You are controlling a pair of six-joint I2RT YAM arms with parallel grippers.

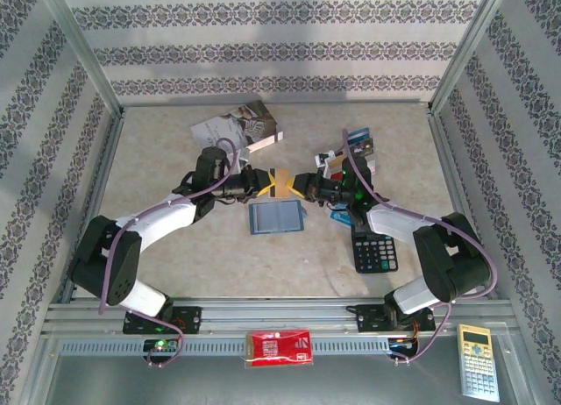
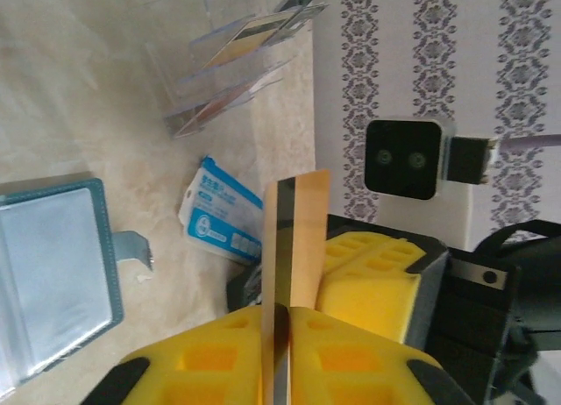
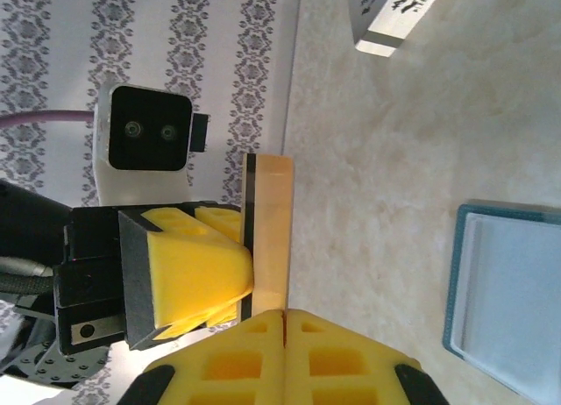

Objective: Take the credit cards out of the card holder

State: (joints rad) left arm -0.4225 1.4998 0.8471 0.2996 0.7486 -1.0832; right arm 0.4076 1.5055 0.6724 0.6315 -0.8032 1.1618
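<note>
Above the middle of the table my left claw [image 1: 266, 182] and my right claw [image 1: 299, 186] meet tip to tip, the right pinched tight and the left still closing on the same orange card [image 1: 282, 182] with a dark stripe. Just near of them the card holder [image 1: 276, 217] lies open and flat on the table [image 1: 175, 247]. Right of it sits a black calculator [image 1: 374, 249], with a clear rack [image 1: 355, 152] of cards farther off, and a book [image 1: 238, 124] lies at the far left.
</note>
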